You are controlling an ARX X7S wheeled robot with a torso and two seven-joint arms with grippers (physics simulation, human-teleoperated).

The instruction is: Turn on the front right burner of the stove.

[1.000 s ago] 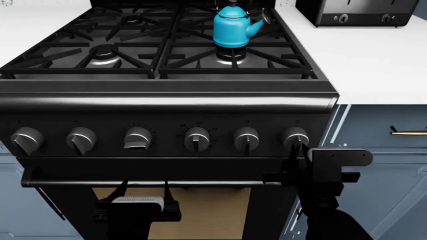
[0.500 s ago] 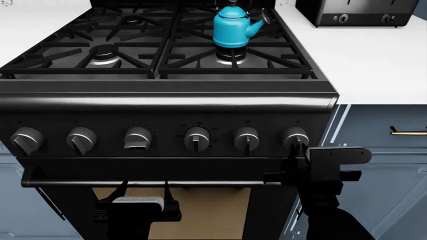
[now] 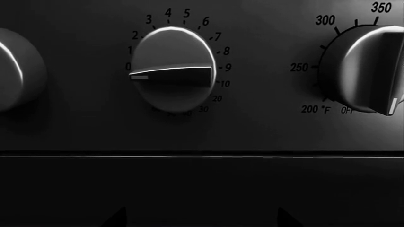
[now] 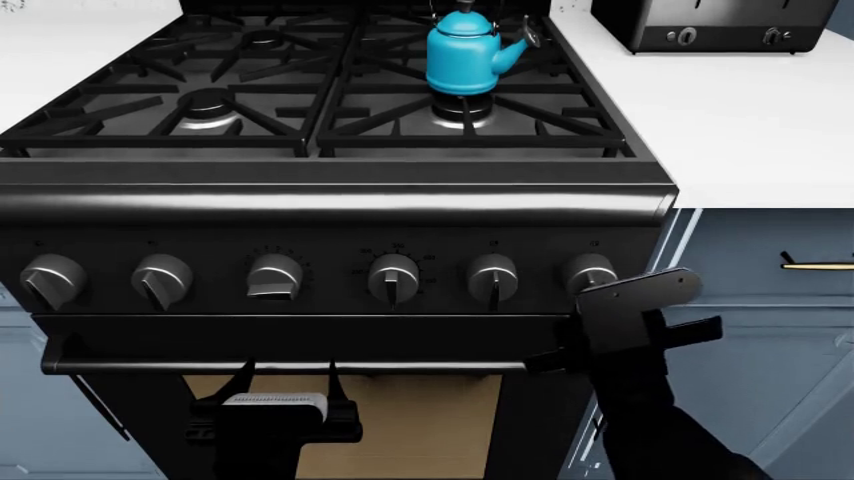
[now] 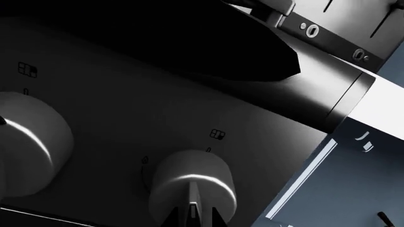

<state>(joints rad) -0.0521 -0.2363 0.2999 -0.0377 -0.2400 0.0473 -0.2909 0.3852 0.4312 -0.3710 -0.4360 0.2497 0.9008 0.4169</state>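
The stove fills the head view, with six knobs along its front panel. The front right burner sits under a small blue kettle. My right gripper is tilted at the rightmost knob. In the right wrist view its fingertips close on either side of that knob's ridge. My left gripper hangs open and empty below the oven's bar handle, facing the timer knob.
A black toaster stands on the white counter to the right. Blue cabinet fronts with a gold handle flank the stove. The temperature knob is beside the timer knob. A second knob neighbours the gripped one.
My right gripper has rolled counterclockwise at the rightmost knob, its top plate going from level to tilted. The left arm has not moved.
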